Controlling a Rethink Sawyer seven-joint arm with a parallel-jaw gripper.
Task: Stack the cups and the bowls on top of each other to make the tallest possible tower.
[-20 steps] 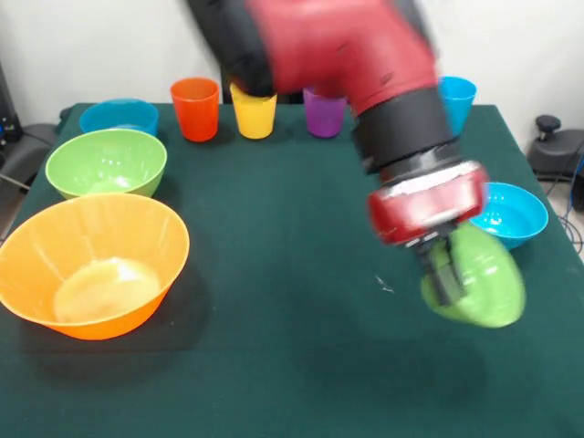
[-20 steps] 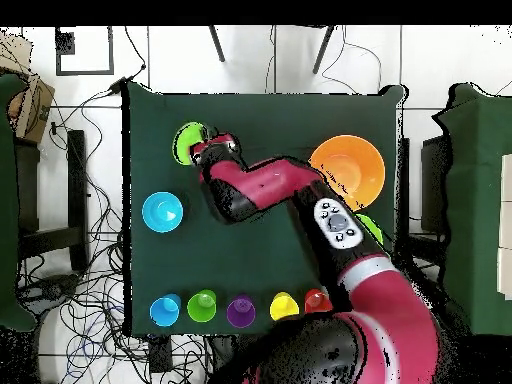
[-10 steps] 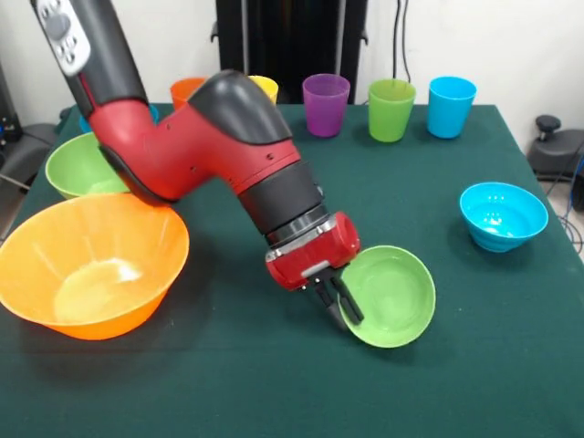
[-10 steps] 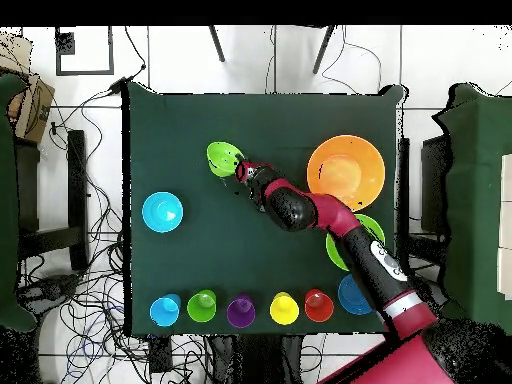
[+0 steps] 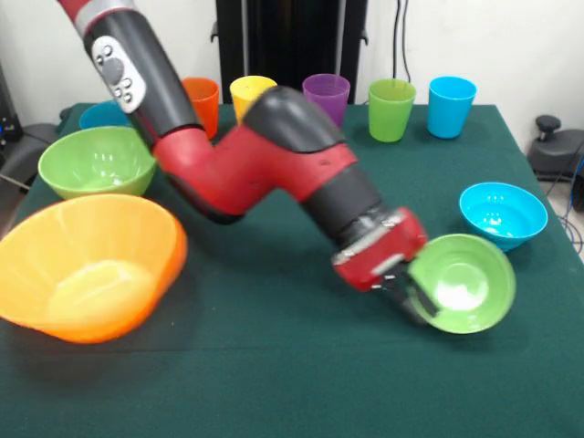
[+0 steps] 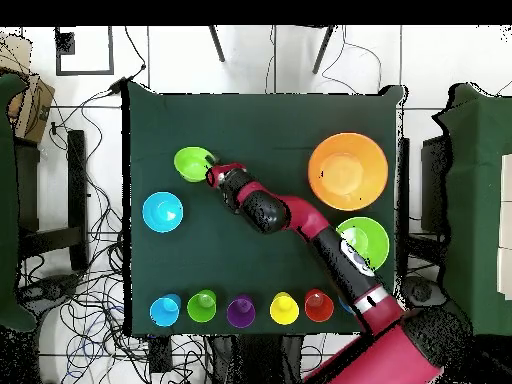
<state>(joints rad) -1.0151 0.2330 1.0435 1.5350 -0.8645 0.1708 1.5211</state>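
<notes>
Small green bowl [image 5: 463, 283], tilted, pinched at its rim by end effector [image 5: 408, 297].

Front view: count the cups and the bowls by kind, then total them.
Cups: 5: orange cup, yellow cup, purple cup, green cup, light blue cup
Bowls: 5: large orange bowl, medium green bowl, medium blue bowl, small blue bowl, small green bowl
Total: 10
</notes>
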